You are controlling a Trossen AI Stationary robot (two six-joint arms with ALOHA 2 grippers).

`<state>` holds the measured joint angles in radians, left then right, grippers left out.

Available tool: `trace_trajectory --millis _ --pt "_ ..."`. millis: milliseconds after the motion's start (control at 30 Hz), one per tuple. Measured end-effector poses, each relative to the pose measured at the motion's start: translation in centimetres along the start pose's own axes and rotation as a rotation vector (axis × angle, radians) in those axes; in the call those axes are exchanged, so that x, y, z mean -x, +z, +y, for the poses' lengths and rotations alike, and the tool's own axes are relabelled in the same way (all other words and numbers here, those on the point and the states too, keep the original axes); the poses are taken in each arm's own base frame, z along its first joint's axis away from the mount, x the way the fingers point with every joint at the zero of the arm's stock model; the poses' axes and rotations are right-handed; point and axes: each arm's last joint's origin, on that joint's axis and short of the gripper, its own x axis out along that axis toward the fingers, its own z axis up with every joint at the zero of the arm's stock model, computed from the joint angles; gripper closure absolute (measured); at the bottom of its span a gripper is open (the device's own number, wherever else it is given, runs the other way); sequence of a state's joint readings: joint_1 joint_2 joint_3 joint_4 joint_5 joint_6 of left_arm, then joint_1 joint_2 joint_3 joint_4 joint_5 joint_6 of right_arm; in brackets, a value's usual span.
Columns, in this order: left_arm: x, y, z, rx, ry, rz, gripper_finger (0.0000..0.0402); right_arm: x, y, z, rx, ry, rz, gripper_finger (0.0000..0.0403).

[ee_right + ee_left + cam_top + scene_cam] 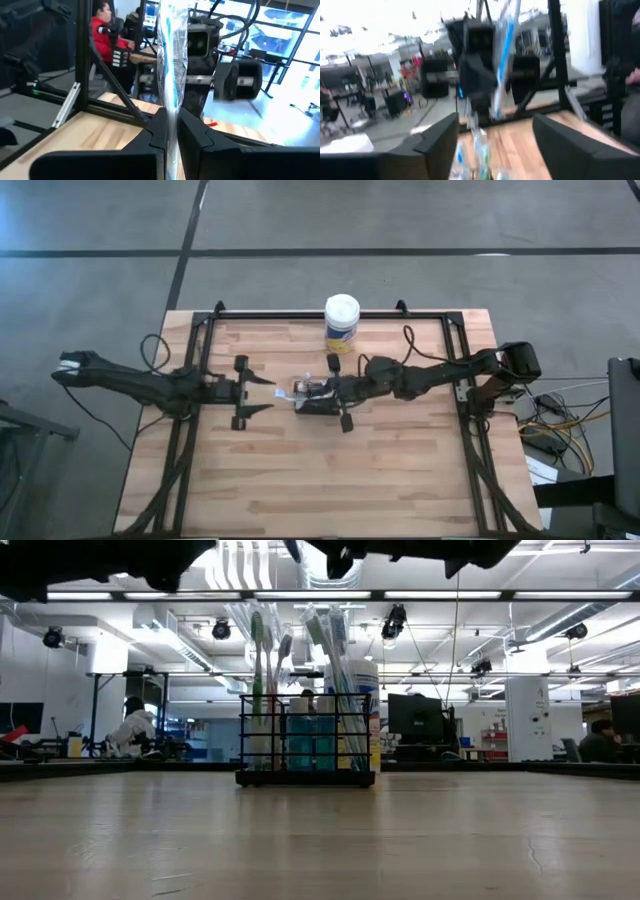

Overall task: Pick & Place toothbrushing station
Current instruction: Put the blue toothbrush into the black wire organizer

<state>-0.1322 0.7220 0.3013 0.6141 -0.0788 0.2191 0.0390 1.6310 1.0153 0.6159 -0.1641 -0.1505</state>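
Between the right tool's nearly closed fingers, its wrist view shows a clear-wrapped toothbrush clamped. The low view shows the toothbrushing station upright mid-table, brushes standing inside. Left tool hovers just beside, fingers apart. Behind, a canister's yellow label is unreadable.

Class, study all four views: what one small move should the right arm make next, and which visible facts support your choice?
Probably none, just holding the toothbrush steady for the left gripper to take. The right gripper has its fingers closed on a plastic-wrapped toothbrush held out sideways over the toothbrushing station, which sits on the table. The brush is already clear of the slots, well above the holder. The left gripper waits open beside it.
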Motion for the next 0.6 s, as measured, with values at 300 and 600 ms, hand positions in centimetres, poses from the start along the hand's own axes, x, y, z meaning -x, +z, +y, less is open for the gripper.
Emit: trace_trajectory --millis 300,600 --pt "-3.3 1.0 -0.1 -0.001 -0.037 -0.013 0.0104 -0.4 0.3 -0.7 0.021 -0.022 0.008 0.0385" --pt "-5.4 3.2 0.1 -0.012 -0.052 -0.086 0.0110 -0.6 0.5 -0.7 0.043 -0.022 0.004 0.0385"
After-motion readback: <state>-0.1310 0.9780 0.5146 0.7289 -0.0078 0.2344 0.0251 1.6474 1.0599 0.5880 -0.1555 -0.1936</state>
